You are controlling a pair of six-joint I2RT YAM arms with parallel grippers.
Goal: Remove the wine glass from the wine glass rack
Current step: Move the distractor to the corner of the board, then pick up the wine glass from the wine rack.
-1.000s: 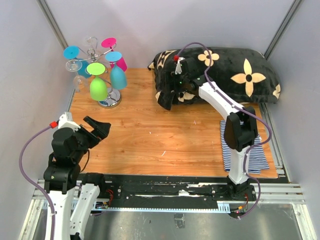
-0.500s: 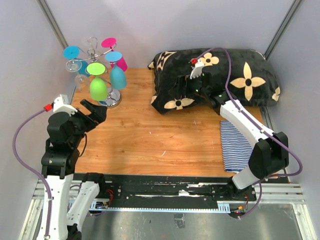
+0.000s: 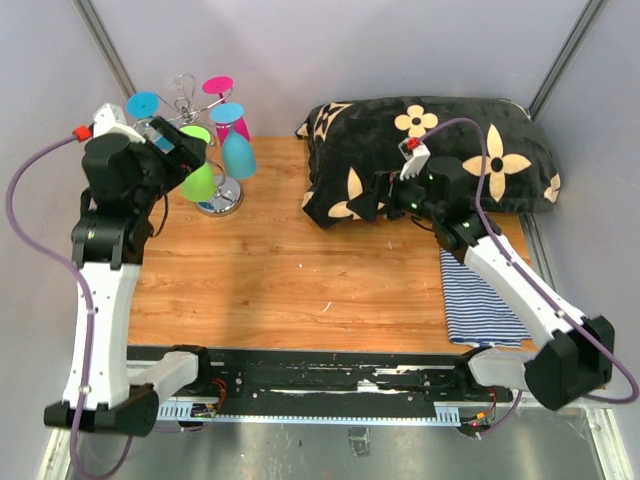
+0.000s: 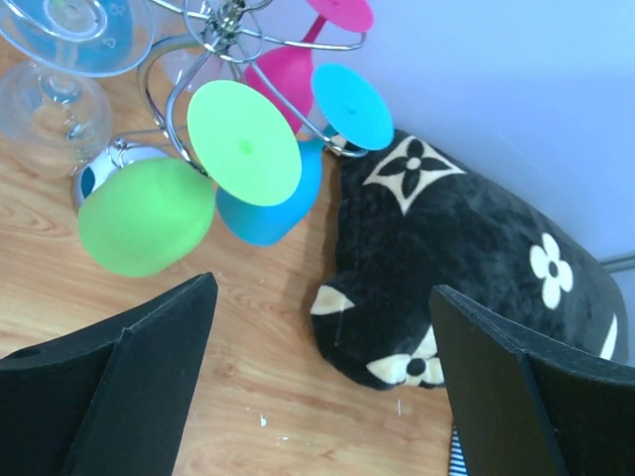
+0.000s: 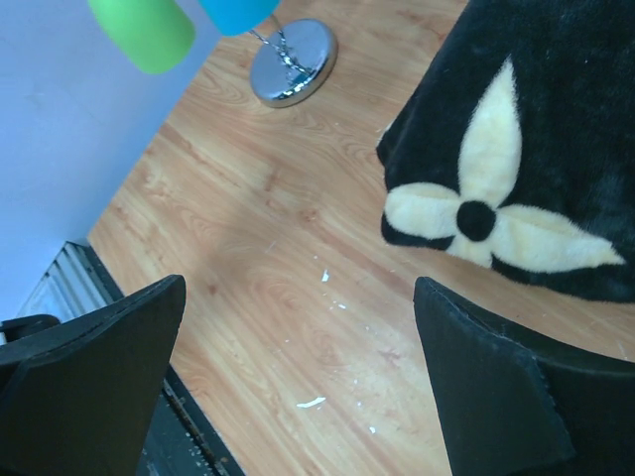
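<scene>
One lime-green wine glass point(image 3: 197, 180) on its hook, left gripper point(image 3: 188, 150) close beside.
Top view: thin silver wire wine glass rack point(image 3: 182, 90) stands back-left on the wooden table point(image 3: 300, 270). Left wrist: fingers point(image 4: 149, 337) spread wide, green glass hanging bowl-down ahead. Right wrist: right gripper point(image 5: 298, 297) spread wide above tabletop.

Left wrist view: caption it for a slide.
Open left tool faces the green glass hanging from the wire rack.

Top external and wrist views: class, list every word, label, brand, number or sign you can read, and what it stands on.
None can be read in any view.
The black pillow shows only cream flower motifs, no legible letters; the wine glass rack bears no visible marking.
</scene>
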